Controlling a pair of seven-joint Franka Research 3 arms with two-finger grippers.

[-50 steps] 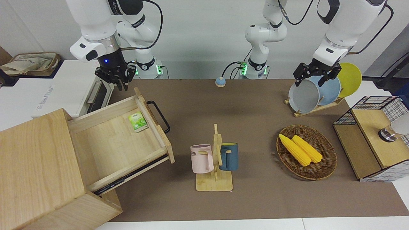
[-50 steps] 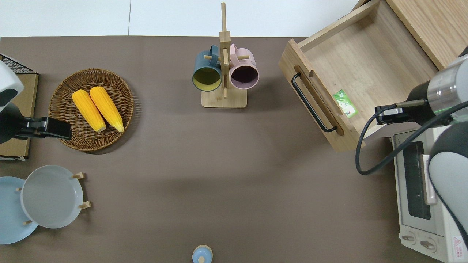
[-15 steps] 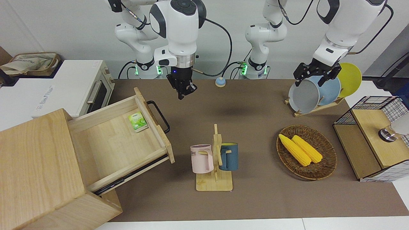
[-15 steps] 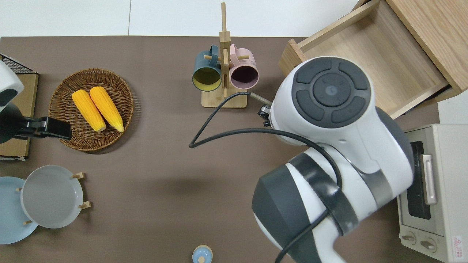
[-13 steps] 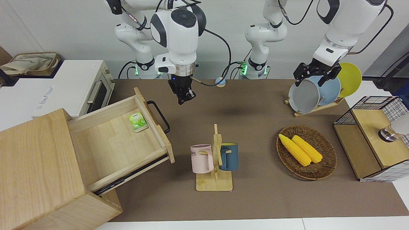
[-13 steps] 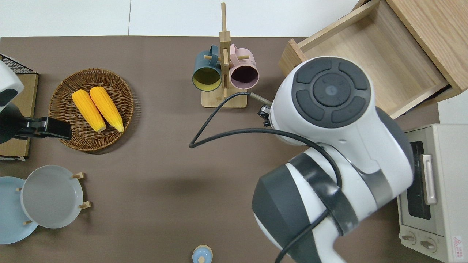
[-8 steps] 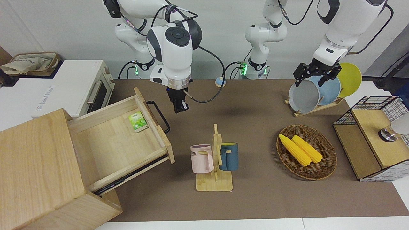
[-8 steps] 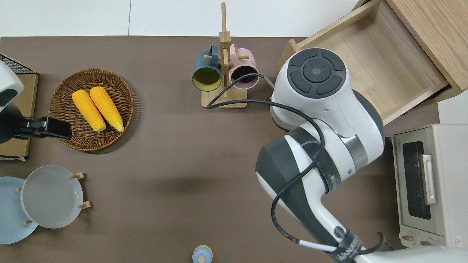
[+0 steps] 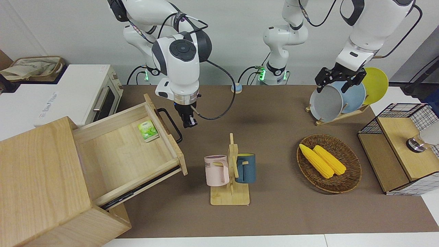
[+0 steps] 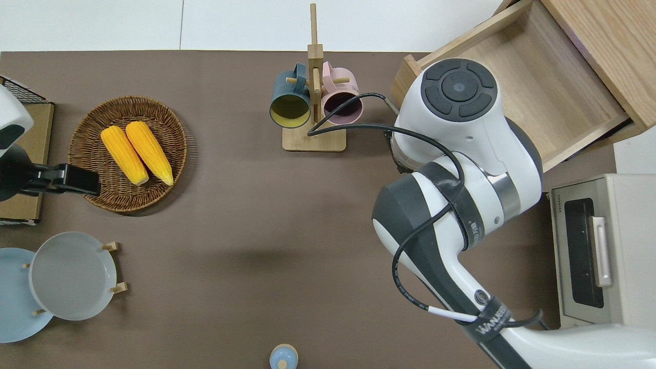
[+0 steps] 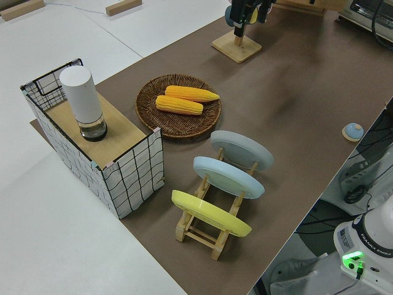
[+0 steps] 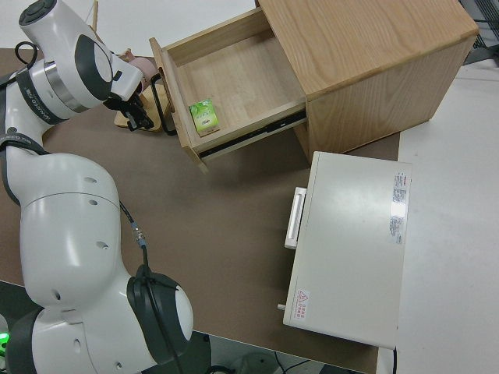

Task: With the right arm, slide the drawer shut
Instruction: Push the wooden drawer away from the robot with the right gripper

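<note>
— Since a moment ago, right gripper has dropped beside the handle; fingers look nearly together, holding nothing, I think.

— Drawer still stands wide open at the right arm's end; hooking the handle could skew it.

"WANJEER" reads along the strap on the right arm, at five o'clock overhead; "FRANKA EMIKA" on an arm base; "ME" on the pink mug.
</note>
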